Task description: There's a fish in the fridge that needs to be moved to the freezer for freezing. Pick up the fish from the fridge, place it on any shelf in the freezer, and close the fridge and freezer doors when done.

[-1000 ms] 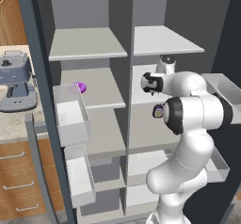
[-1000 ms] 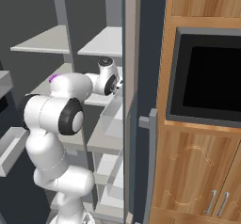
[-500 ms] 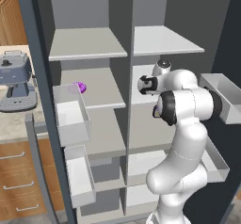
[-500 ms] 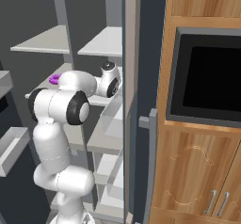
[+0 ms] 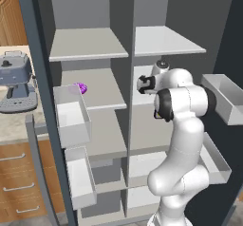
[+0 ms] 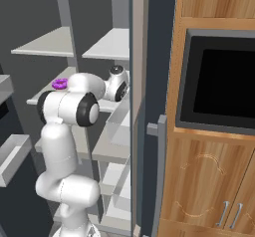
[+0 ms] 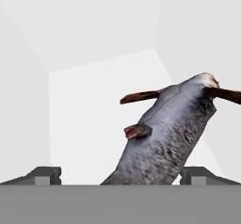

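Observation:
The fish (image 7: pixel 169 133), grey with reddish-brown fins, lies on a pale shelf right in front of the hand, its near end reaching down between the two fingertips (image 7: pixel 44 175). My gripper (image 7: pixel 123 176) is open around that end and not shut on it. From the base, the gripper (image 5: pixel 142 84) (image 6: pixel 118 89) is reaching into the right-hand compartment, the fridge (image 5: pixel 166 40), at its second shelf. The arm hides the fish in both base views. The left-hand compartment is the freezer (image 5: pixel 85 44). Both doors (image 5: pixel 35 101) (image 6: pixel 139 106) stand open.
A small purple lump (image 5: pixel 80 88) (image 6: pixel 60 84) sits on the freezer's second shelf. White door bins (image 5: pixel 71 116) (image 5: pixel 223 97) jut out on both sides of the arm. A coffee machine (image 5: pixel 14 82) stands on the counter at left. A wooden cabinet with a black oven (image 6: pixel 219 81) is at right.
The arm's elbow has risen and swung closer to the shelves, and the hand has edged a little deeper over the second shelf. The jaws stay open.

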You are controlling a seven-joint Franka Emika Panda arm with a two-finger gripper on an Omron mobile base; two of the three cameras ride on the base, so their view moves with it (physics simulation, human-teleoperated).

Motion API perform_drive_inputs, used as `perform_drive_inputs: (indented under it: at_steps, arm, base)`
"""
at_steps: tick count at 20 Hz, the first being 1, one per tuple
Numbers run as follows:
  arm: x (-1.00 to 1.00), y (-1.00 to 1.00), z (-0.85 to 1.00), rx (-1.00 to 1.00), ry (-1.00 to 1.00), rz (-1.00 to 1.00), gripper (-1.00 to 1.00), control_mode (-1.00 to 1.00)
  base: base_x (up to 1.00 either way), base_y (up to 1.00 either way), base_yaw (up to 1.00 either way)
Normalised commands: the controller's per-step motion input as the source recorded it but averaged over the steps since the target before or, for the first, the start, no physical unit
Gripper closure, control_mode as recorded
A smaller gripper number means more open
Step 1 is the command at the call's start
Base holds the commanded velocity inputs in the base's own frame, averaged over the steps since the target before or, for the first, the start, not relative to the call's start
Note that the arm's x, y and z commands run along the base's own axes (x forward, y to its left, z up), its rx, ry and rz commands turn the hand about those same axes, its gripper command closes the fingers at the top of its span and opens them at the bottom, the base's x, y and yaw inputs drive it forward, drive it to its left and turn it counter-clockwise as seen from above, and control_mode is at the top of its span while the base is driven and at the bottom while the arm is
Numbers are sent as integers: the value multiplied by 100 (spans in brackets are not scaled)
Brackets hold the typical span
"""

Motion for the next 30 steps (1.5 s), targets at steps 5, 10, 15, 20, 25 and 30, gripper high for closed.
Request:
perform_drive_inputs:
  at_steps: [5,10,15,20,25,30]
  arm:
    - [0,-19,-58,3,0,0,100,-100]
    - [-13,-23,-38,5,0,0,100,-100]
    - [-92,2,-7,0,-18,0,100,-100]
    - [-100,39,0,0,-25,3,100,-100]
    - [-100,19,95,0,-4,7,100,-100]
    - [-100,31,98,-4,10,8,100,-100]
  base:
    - [0,0,0]
    - [0,0,0]
    - [0,0,0]
    - [0,0,0]
    - [0,0,0]
    - [0,0,0]
